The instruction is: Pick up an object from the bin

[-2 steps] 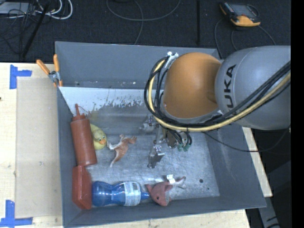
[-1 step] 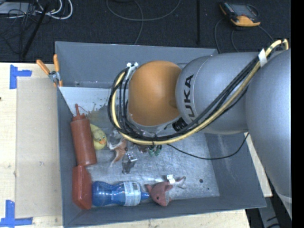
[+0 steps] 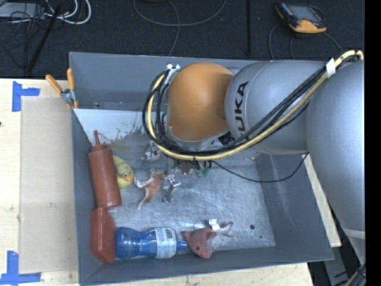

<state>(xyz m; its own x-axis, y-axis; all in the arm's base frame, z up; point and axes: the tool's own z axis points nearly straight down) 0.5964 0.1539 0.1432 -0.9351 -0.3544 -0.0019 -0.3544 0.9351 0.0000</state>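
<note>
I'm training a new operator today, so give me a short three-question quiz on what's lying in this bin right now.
1. True or false: the yellow duck lies right beside the red squeeze bottle.
2. Fill in: in the camera view, the blue bottle lies along the ___ wall of the bin (top or bottom).
3. Which thing lies nearest the hand? A) blue bottle B) small orange toy animal C) yellow duck

Key: 1 true; 2 bottom; 3 B.
</note>
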